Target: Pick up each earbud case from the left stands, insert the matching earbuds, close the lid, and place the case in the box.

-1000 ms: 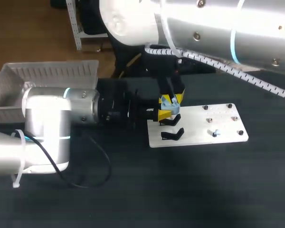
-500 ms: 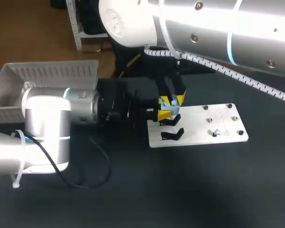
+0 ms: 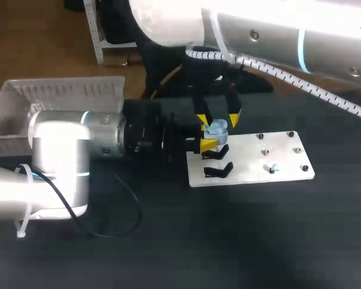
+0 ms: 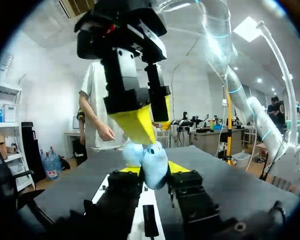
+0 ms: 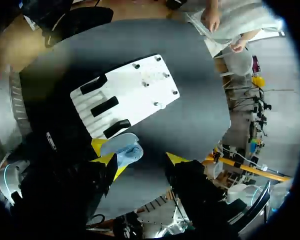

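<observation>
Vs 0.5 s ago we're seeing the R hand [image 3: 218, 120] letting go. Its yellow tips were pinched in tight at the light-blue case [image 3: 215, 127]; now they're standing wide apart, one each side of it and a bit higher, not touching it afaict. The case isn't going w/ it: it's staying over the left end of the white plate [image 3: 253, 161], just above the black stands [image 3: 219, 170]. The L hand [image 4: 154, 170] is still clamping the case from both sides. In the L wrist view the case is sitting right btwn its two tips, w/ the R hand's finger hanging just above.

We're reading this as the R hand finishing its bit on the case (bud push or lid press, prob) and backing off. Lid state: we can't tell. One small blue bud [image 3: 273, 168] is lying on the plate. The box [image 3: 54, 96] is sitting well apart at far left, and the case isn't in it yet.
</observation>
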Controlling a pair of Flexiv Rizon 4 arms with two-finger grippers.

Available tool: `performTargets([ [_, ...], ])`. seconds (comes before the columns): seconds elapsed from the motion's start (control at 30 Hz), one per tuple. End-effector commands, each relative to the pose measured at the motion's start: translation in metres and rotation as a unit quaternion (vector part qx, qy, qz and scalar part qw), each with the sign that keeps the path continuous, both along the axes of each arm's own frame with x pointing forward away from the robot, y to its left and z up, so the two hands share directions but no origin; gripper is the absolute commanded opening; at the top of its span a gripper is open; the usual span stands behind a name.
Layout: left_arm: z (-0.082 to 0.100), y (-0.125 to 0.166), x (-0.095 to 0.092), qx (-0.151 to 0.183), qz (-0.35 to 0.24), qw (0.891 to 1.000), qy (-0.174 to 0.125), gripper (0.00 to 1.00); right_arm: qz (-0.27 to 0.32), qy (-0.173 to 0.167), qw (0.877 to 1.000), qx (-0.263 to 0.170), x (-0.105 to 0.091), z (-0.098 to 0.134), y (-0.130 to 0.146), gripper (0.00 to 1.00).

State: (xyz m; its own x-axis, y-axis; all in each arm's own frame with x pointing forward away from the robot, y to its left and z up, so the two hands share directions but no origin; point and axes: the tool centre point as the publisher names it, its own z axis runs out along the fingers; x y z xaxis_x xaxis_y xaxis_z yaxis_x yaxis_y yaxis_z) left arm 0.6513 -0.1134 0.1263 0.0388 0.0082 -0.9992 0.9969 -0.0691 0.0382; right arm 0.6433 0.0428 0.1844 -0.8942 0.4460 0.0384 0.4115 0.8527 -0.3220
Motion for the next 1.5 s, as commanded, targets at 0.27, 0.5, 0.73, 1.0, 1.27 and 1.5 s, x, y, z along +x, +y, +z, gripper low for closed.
performTargets([
  [0.27, 0.000, 0.000, -0.003, -0.001, 0.003, 1.000, -0.002, 0.00, -0.016, -0.079, 0.994, 0.074, -0.031, 0.021, -0.035, 0.71],
  [0.5, 0.000, 0.000, -0.003, -0.001, 0.003, 1.000, -0.002, 0.00, -0.017, -0.116, 0.989, 0.091, -0.045, 0.020, -0.054, 0.76],
  [0.73, 0.000, 0.000, -0.003, -0.001, 0.003, 1.000, -0.002, 0.00, 0.013, -0.140, 0.984, 0.111, -0.054, 0.018, -0.070, 0.76],
  [1.0, 0.000, 0.000, -0.003, -0.001, 0.003, 1.000, -0.002, 0.00, 0.036, -0.134, 0.975, 0.172, -0.053, 0.007, -0.085, 0.79],
  [1.27, 0.000, 0.000, -0.003, -0.001, 0.003, 1.000, -0.002, 0.00, 0.064, -0.121, 0.971, 0.196, -0.041, 0.004, -0.084, 0.80],
  [1.5, 0.000, 0.000, -0.003, -0.001, 0.003, 1.000, -0.002, 0.00, 0.063, -0.120, 0.971, 0.195, -0.031, -0.009, -0.087, 0.77],
])
